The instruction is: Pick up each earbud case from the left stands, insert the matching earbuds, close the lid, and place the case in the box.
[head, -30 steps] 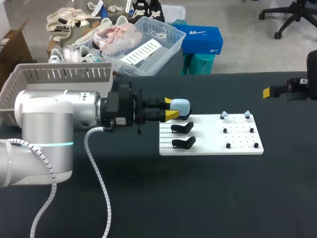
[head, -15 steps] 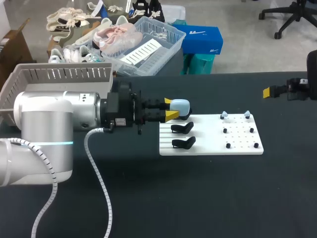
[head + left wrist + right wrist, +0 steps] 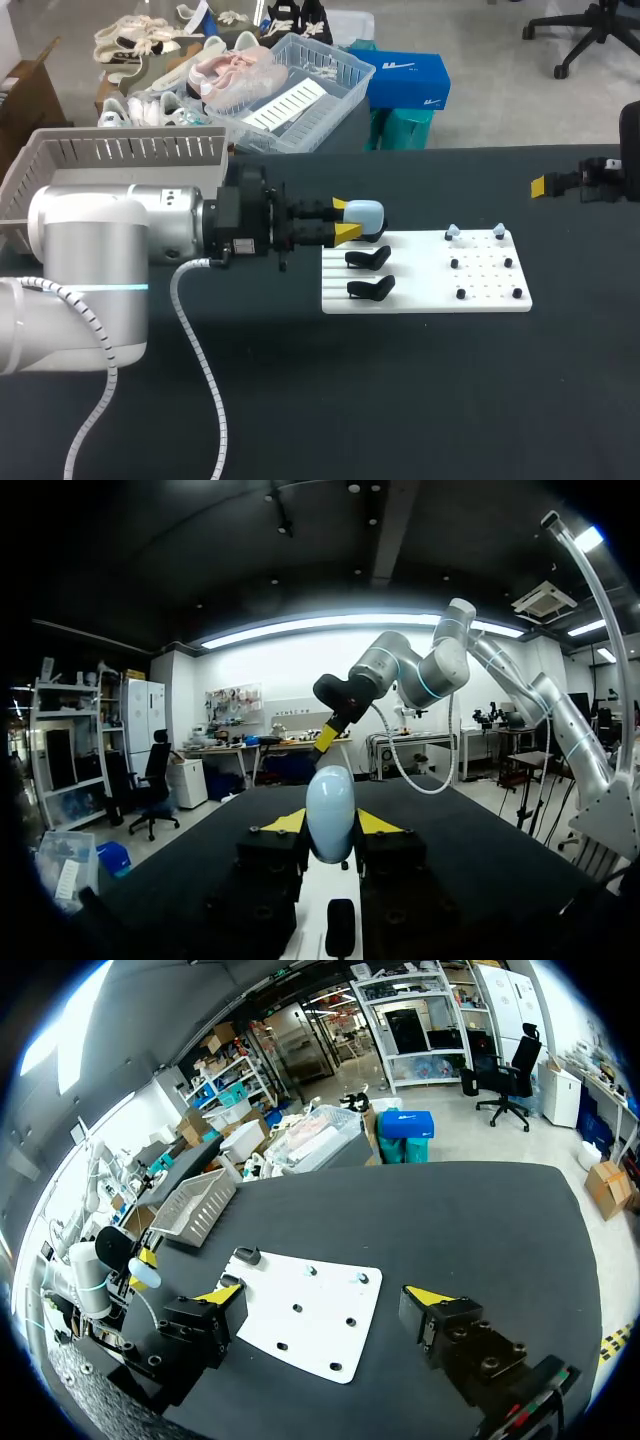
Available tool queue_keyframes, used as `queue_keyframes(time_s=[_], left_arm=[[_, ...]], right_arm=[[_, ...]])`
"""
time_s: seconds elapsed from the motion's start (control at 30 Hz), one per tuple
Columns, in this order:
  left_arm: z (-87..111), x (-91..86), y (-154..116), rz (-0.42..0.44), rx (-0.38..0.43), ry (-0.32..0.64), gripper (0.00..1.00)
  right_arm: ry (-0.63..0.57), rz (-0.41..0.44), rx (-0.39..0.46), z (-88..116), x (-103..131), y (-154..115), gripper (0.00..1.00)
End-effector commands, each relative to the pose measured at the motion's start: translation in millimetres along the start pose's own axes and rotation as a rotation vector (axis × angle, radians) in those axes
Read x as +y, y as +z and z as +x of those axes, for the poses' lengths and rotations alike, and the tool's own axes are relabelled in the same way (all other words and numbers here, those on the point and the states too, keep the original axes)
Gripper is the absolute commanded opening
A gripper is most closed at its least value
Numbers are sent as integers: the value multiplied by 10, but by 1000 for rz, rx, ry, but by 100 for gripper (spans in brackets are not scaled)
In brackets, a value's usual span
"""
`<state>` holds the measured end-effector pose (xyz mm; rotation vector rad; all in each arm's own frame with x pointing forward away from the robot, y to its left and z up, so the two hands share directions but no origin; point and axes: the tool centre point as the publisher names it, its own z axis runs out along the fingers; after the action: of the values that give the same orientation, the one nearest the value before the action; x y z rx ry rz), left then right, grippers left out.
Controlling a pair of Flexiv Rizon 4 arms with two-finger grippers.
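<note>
My left gripper (image 3: 345, 221) is shut on a light blue earbud case (image 3: 366, 213) at the far left corner of the white board (image 3: 430, 285). In the left wrist view the case (image 3: 330, 815) stands upright between the yellow-tipped fingers, above a black stand (image 3: 341, 928). Two empty black stands (image 3: 368, 258) (image 3: 370, 289) sit nearer on the board. Two pale earbuds (image 3: 452, 232) (image 3: 499, 230) rest on pegs at the board's far right. My right gripper (image 3: 545, 186) hangs open, far off to the right, with nothing in it; from its wrist view the board (image 3: 310, 1320) lies between its fingers (image 3: 222, 1296).
A white slatted basket (image 3: 110, 160) stands at the table's back left, behind my left arm. Several small black pegs (image 3: 485, 278) dot the board's right half. Dark tabletop (image 3: 400, 400) surrounds the board.
</note>
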<state>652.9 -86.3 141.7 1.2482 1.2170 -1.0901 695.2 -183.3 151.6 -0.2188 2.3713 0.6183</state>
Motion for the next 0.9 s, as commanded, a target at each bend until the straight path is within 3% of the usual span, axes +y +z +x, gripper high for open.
queue_keyframes(time_s=[0.03,0.4,0.77,0.9], left_arm=[[10,-23,26,-9,-6,-5,0],[68,-2,352,16,-26,34,0],[177,18,432,25,-31,21,0],[190,17,439,24,-35,19,0]], right_arm=[[-2,-5,1,-4,-16,13,100],[-2,-5,1,-4,-16,13,100],[-2,-5,1,-4,-16,13,100],[-45,5,15,55,102,6,100]])
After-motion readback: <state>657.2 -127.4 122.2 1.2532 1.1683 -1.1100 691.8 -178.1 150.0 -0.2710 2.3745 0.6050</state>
